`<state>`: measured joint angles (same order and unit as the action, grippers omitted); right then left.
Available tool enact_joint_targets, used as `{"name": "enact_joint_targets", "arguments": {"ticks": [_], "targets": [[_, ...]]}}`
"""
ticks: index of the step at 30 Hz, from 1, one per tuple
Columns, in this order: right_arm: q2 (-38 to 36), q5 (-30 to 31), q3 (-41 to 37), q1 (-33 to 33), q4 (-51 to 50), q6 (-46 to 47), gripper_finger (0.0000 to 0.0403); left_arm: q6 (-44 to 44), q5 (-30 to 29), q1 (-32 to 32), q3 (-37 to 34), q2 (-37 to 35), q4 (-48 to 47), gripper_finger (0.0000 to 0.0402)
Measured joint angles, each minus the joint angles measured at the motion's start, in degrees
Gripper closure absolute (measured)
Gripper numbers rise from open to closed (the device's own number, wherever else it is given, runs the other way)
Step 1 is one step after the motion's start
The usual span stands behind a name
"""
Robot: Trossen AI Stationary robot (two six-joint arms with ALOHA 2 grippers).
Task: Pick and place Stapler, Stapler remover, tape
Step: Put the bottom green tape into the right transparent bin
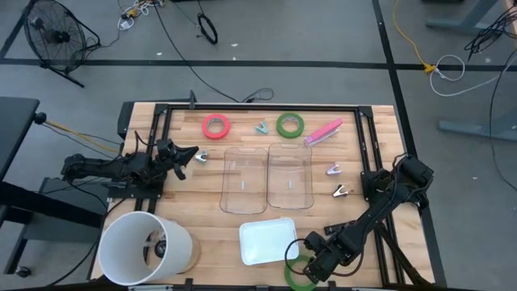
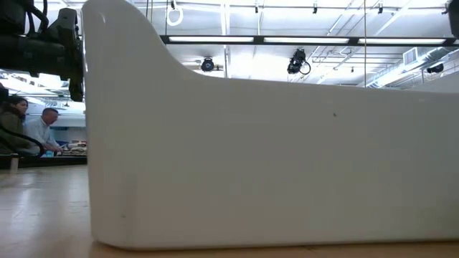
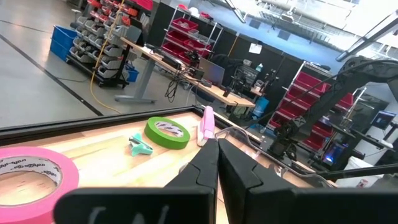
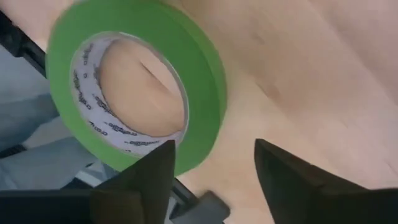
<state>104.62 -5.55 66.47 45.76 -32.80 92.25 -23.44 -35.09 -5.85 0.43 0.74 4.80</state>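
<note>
right fingers: apart, over the near edge of the surface, just beside a green tape, not gripping it
left fingers: together, empty, at the left
other tape: red and green, far side
white tray: left of the near green tape

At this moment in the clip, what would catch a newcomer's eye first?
Probably the right gripper at the table's near edge, its fingers open over a green tape ring lying with its near rim over the edge. Next, the big white bucket at the near left corner, and the red tape ring along the far side.
</note>
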Motion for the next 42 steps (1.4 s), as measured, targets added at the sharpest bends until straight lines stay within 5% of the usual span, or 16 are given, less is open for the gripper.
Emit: {"name": "enact_joint_targets", "arguments": {"ticks": [6,26,30,35,42], "targets": [[0.0,0.0,-3.3,-0.2,10.3,1.2,0.0149,0.0,0.0,0.0,0.0,0.0,0.0,0.0388],[3.2,-1.0,-3.4,-0.3,10.8,5.0,0.0182,0.0,0.1,0.0,0.0,0.0,-0.3,0.0387],[4.4,-2.6,-3.1,-0.4,10.1,7.4,0.0221,0.0,0.0,0.0,0.0,0.0,-0.3,0.0388],[4.1,-3.0,-3.2,-0.5,9.9,7.4,0.0354,0.0,0.1,0.0,0.0,0.0,-0.3,0.0388],[3.8,-5.7,-3.3,-0.9,10.4,5.9,0.0352,0.1,0.0,0.0,0.0,0.0,-0.3,0.0388]]}}
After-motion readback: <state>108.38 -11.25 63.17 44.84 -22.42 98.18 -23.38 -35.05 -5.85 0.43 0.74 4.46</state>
